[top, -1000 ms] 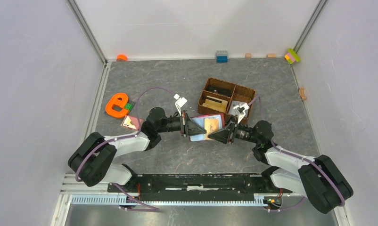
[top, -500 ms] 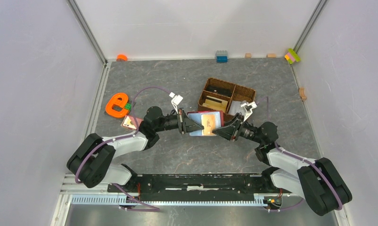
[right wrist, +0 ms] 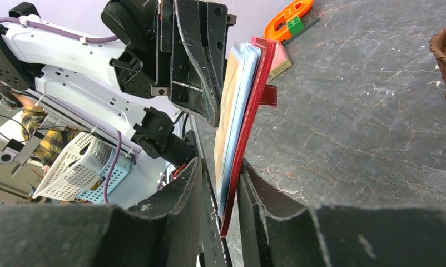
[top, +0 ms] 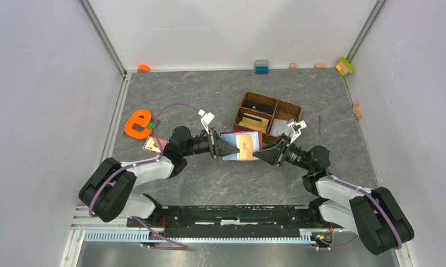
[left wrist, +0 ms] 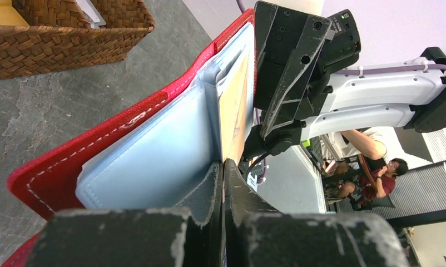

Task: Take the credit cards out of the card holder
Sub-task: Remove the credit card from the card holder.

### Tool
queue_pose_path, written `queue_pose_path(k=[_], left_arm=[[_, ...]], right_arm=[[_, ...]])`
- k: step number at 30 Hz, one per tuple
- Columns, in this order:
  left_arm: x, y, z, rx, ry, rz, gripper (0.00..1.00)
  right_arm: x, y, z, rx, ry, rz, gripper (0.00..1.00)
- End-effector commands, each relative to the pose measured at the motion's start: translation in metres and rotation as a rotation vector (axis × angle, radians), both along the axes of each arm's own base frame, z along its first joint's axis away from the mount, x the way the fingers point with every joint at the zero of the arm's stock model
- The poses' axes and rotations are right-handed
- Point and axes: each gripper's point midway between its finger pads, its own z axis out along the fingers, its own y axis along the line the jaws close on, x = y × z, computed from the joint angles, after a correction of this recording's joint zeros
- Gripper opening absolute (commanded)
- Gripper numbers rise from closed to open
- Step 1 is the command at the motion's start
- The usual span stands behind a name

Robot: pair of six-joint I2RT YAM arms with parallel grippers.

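card holder [top: 254, 140]: shifted slightly, toward basket [top: 237, 115]; now steady.
left claw [top: 227, 149], right claw [top: 259, 154]: left clamped on card holder, right part open around it.
credit cards [top: 246, 146]: still inside.

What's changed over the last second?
Both arms moved with the card holder slightly away from their bases, toward the wicker basket, mostly in the first half second. The left gripper stayed shut on its edge and the right gripper stayed part open around the opposite edge, with nothing released. The basket did not move.
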Motion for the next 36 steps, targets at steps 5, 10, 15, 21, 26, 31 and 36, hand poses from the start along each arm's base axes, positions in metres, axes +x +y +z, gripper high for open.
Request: queue_pose_path(k=[5,10,15,21,26,31,36], left_arm=[[0.004,-0.001,0.016,-0.052,-0.036,-0.001,0.02],[0.003,-0.002,0.017,-0.063,-0.035,-0.012,0.02],[0.002,-0.002,0.018,-0.069,-0.032,-0.018,0.02],[0.000,-0.003,0.020,-0.078,-0.034,-0.030,0.02],[-0.005,-0.007,0.023,-0.095,-0.034,-0.064,0.02],[-0.007,-0.009,0.024,-0.098,-0.034,-0.076,0.02],[-0.008,-0.009,0.024,-0.098,-0.035,-0.079,0.02]], right_arm=[[-0.003,-0.001,0.016,0.038,-0.068,0.014,0.31],[-0.005,0.000,0.016,0.041,-0.068,0.025,0.36],[-0.006,0.001,0.017,0.043,-0.069,0.032,0.45],[-0.005,0.003,0.015,0.037,-0.060,0.033,0.44],[-0.006,0.007,0.011,0.031,-0.048,0.050,0.39],[-0.006,0.008,0.011,0.026,-0.044,0.057,0.36],[-0.006,0.009,0.009,0.023,-0.039,0.055,0.26]])
